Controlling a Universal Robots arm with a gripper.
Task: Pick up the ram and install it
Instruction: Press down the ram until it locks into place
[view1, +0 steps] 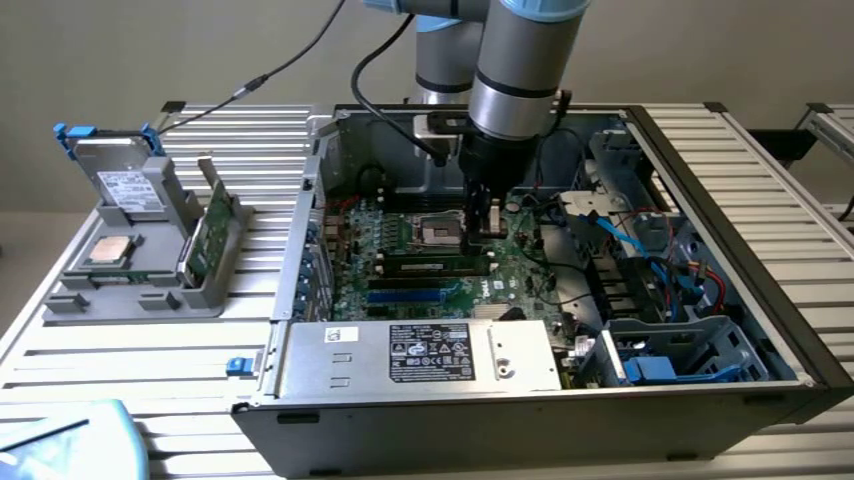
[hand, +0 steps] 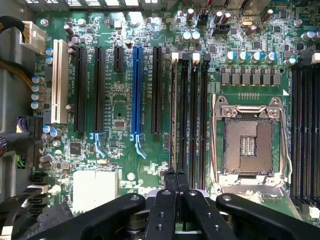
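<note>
The ram (view1: 427, 265) stands on edge in a memory slot of the motherboard (view1: 400, 235), a dark green strip with black chips just in front of the empty processor socket (view1: 438, 232). In the wrist view the ram (hand: 174, 110) shows edge-on as a thin line in the slot beside the socket (hand: 248, 145). My gripper (view1: 473, 240) reaches straight down into the case, over the ram's end at the exterior view's right. Its fingertips (hand: 170, 176) are pressed together, and the gripper (hand: 175, 176) is shut right above that end. Whether it touches the ram I cannot tell.
The open case (view1: 721, 250) walls in the motherboard, with the power supply (view1: 420, 355) in front and blue cables (view1: 654, 250) at the exterior view's right. Outside, on the left, a grey holder (view1: 80, 300) carries a drive (view1: 127, 185), a silver processor (view1: 110, 250) and an upright green board (view1: 200, 245).
</note>
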